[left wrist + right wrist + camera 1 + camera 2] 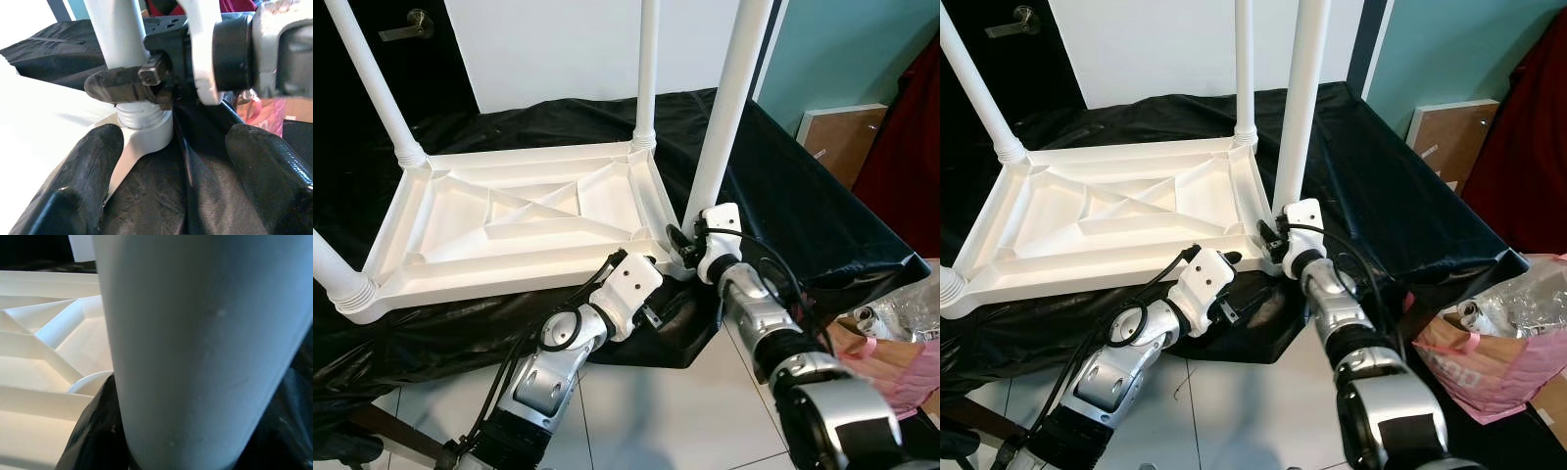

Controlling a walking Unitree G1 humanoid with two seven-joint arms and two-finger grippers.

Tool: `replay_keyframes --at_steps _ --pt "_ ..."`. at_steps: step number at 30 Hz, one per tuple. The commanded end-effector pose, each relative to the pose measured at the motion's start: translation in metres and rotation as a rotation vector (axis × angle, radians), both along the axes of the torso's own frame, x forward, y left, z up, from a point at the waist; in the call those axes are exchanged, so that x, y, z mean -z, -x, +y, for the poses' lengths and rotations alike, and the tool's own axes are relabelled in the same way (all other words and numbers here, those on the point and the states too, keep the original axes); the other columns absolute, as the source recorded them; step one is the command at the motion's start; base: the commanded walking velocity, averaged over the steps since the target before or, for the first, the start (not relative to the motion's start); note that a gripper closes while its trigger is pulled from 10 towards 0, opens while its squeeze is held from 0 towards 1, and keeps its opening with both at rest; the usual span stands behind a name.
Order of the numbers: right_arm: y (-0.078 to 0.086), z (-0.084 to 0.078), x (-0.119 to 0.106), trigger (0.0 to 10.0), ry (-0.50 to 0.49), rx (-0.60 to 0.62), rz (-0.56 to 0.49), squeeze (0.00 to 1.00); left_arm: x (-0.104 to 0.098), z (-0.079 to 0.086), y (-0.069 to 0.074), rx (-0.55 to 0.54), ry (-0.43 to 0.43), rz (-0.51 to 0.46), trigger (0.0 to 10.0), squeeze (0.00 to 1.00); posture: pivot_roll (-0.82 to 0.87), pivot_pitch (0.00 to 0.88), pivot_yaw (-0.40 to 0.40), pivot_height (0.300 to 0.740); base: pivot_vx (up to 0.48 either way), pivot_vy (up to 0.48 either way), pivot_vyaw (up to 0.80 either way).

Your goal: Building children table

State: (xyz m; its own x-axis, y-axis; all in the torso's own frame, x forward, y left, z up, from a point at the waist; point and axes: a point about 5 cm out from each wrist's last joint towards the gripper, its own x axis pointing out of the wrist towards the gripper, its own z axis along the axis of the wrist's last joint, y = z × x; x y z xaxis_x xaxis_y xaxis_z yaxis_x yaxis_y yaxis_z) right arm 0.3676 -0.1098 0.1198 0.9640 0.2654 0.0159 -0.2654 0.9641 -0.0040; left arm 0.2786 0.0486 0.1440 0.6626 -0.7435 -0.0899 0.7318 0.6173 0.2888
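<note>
White table leg point(729, 108), top cut off, is clamped by right gripper point(683, 240); left gripper point(166, 181) gapes beside it.

One white tabletop point(519, 230), upside down across the middle of the frame. Four white legs on it: one at upper left point(374, 88), one at top centre point(647, 69), one at upper right point(732, 108), one at the left edge point(331, 269). One black sheet point(822, 225) under it all. Two grippers: left point(651, 315) at lower centre, right point(680, 240) beside it. One pink bag point(1489, 357) at lower right. One board point(842, 137) at the right edge
</note>
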Motion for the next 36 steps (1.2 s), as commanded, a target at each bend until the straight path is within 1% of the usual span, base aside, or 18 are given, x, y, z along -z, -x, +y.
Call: replay_keyframes --at_steps 1,4,5,6,7,9,10,12,17,21,24,29,30,31,32,36 --pt "0.009 -0.002 0.026 10.0 -0.017 0.065 0.126 0.0 0.001 -0.001 0.002 -0.01 -0.004 -0.001 10.0 0.0 0.01 0.051 -0.018 0.74 0.0 0.0 0.0" --pt "0.009 -0.001 0.027 10.0 -0.02 0.083 0.13 0.0 0.001 -0.001 0.002 -0.01 -0.004 -0.001 10.0 0.0 0.01 0.05 -0.018 0.74 0.0 0.0 0.0" --pt "0.011 0.0 0.028 10.0 -0.026 0.168 0.138 0.0 0.001 -0.002 0.002 -0.009 -0.002 0.0 10.0 0.0 0.01 0.048 -0.022 0.74 0.0 0.0 0.0" --pt "0.011 0.0 0.029 10.0 -0.027 0.205 0.139 0.0 0.001 -0.002 0.002 -0.01 -0.002 0.001 10.0 0.0 0.01 0.048 -0.022 0.74 0.0 0.0 0.0" --pt "0.011 0.0 0.029 10.0 -0.027 0.205 0.139 0.0 0.001 -0.002 0.002 -0.01 -0.002 0.001 10.0 0.0 0.01 0.048 -0.022 0.74 0.0 0.0 0.0" --pt "0.013 0.001 0.029 10.0 -0.032 0.289 0.136 0.0 0.001 -0.002 0.003 -0.011 -0.001 0.002 10.0 0.0 0.02 0.046 -0.024 0.74 0.0 0.0 0.0" --pt "0.013 0.001 0.029 10.0 -0.032 0.289 0.136 0.0 0.001 -0.002 0.003 -0.011 -0.001 0.002 10.0 0.0 0.02 0.046 -0.024 0.74 0.0 0.0 0.0" --pt "0.015 0.005 0.028 10.0 -0.052 0.343 0.124 0.0 0.002 -0.002 0.003 -0.011 0.001 0.003 10.0 0.0 0.02 0.043 -0.025 0.74 0.0 0.0 0.0" --pt "0.015 0.008 0.023 10.0 -0.06 0.341 0.096 0.0 0.002 -0.003 0.003 -0.011 0.001 0.002 10.0 0.0 0.02 0.041 -0.03 0.74 0.0 0.0 0.0" --pt "0.016 0.01 0.023 10.0 -0.069 0.331 0.099 0.0 0.002 -0.003 0.004 -0.012 0.001 0.002 10.0 0.0 0.02 0.039 -0.032 0.74 0.0 0.0 0.0" --pt "0.018 0.016 0.021 10.0 -0.077 0.311 0.09 0.0 0.002 -0.003 0.004 -0.015 0.003 0.002 10.0 0.0 0.02 0.037 -0.036 0.74 0.0 0.0 0.0" --pt "0.018 0.017 0.019 10.0 -0.068 0.308 0.073 0.0 0.002 -0.004 0.004 -0.016 0.005 0.003 10.0 0.0 0.02 0.036 -0.039 0.74 0.0 0.0 0.0" --pt "0.019 0.016 0.018 10.0 -0.069 0.307 0.066 0.8 0.002 -0.004 0.005 -0.016 0.006 0.003 10.0 0.0 0.02 0.036 -0.04 0.74 0.0 0.0 0.0" --pt "0.019 0.016 0.018 10.0 -0.069 0.307 0.066 0.8 0.002 -0.004 0.005 -0.016 0.006 0.003 10.0 0.0 0.02 0.036 -0.04 0.74 0.0 0.0 0.0" --pt "0.019 0.016 0.018 10.0 -0.07 0.305 0.059 1.0 0.003 -0.004 0.005 -0.016 0.006 0.003 10.0 0.0 0.02 0.038 -0.04 0.74 0.0 0.0 0.0" --pt "0.019 0.013 0.014 10.0 -0.072 0.288 0.033 1.0 0.002 -0.005 0.005 -0.017 0.009 0.004 10.0 0.0 0.02 0.041 -0.042 0.74 0.0 0.0 0.0"
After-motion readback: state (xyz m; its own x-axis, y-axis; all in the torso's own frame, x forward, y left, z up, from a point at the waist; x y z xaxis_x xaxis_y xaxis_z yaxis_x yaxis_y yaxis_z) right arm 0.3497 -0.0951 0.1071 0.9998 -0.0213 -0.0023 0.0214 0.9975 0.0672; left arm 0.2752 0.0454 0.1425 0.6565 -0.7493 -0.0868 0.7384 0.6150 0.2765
